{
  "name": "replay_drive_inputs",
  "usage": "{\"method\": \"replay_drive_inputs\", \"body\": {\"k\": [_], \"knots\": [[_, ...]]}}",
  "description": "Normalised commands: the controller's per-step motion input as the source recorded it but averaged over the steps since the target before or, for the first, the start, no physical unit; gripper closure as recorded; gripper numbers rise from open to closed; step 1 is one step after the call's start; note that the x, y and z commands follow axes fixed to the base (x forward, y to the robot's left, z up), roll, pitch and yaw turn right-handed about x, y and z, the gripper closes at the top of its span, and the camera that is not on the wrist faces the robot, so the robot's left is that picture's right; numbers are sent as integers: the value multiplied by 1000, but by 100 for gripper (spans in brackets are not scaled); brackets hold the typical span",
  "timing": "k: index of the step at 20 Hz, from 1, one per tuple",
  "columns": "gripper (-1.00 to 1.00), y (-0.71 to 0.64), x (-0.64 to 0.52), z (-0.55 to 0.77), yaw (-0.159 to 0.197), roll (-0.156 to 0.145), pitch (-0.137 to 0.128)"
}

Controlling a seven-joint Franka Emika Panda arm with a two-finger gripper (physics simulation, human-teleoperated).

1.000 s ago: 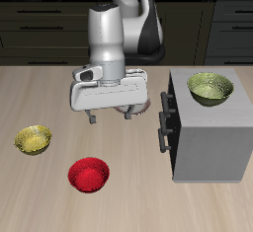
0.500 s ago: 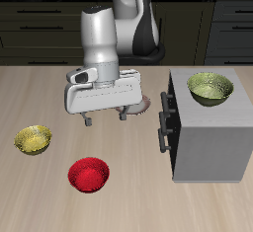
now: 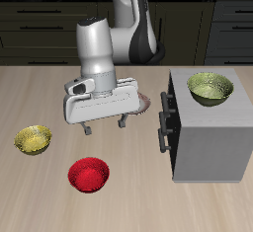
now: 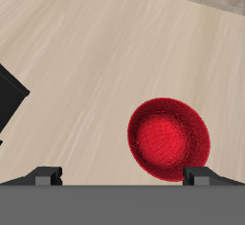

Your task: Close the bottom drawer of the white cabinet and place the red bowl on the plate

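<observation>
- Above the red bowl [image 3: 88, 174], a bit farther back: tool [image 3: 105, 127], fingers spread wide, nothing held; wrist cam shows the bowl between and beyond the fingertips [image 4: 45, 174], prob. lining up for a rim grasp.
- Red bowl: upright on tabletop [image 3: 40, 88], untouched.
- Plate [image 3: 141, 102]: behind the tool, mostly hidden by it; lies between bowl and white cabinet [image 3: 210, 137].
- Bottom drawer [image 3: 163, 137]: front looks about flush w/ cabinet face, so likely shut; can't confirm.
- Yellow-green bowl [image 3: 33, 138]: beside red bowl, well apart. Not task.
- 2nd yellow-green bowl [image 3: 210, 87]: on cabinet top. Not task.
</observation>
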Motion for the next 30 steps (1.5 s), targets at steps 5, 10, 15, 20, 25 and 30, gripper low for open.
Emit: {"method": "replay_drive_inputs", "body": {"k": [5, 10, 15, 20, 25, 30], "knots": [[-100, 51, 7, -133, 6, 18, 11], [-100, -79, 36, -193, 37, 23, 11], [-100, -119, 11, -105, 28, -12, -1], [-100, -129, 34, 0, -15, -42, -25], [-100, -52, 50, 42, -35, -15, -7], [-100, 102, 62, -201, -6, 34, 21]]}}
